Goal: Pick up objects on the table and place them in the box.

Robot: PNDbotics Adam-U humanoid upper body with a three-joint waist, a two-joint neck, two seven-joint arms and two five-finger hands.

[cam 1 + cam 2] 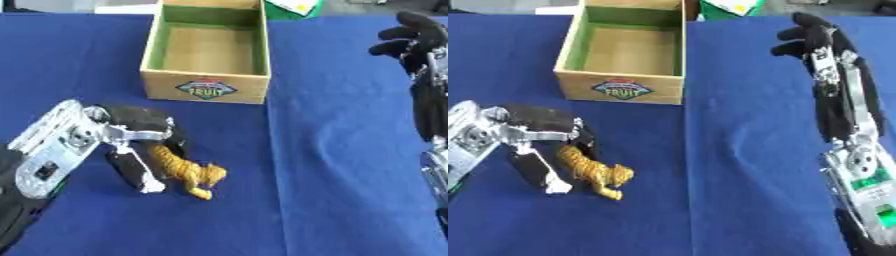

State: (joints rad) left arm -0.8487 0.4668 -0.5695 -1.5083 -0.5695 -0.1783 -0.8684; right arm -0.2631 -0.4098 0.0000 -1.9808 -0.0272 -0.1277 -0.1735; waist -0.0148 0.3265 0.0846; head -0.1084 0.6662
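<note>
Left hand (131,140) low on the blue tabletop (350,165), fingers (131,170) curled down around the rear of a striped orange tiger (188,172); thumb side and fingers pinch its back end. Tiger's feet on the cloth, head pointing away from the fingers toward the right. Box (207,50), open wooden crate with green inner walls, sits beyond the fingers, apart from them. Right hand (820,42) raised at the right edge, fingers relaxed and slightly bent, holding nothing, well apart from the tiger.
</note>
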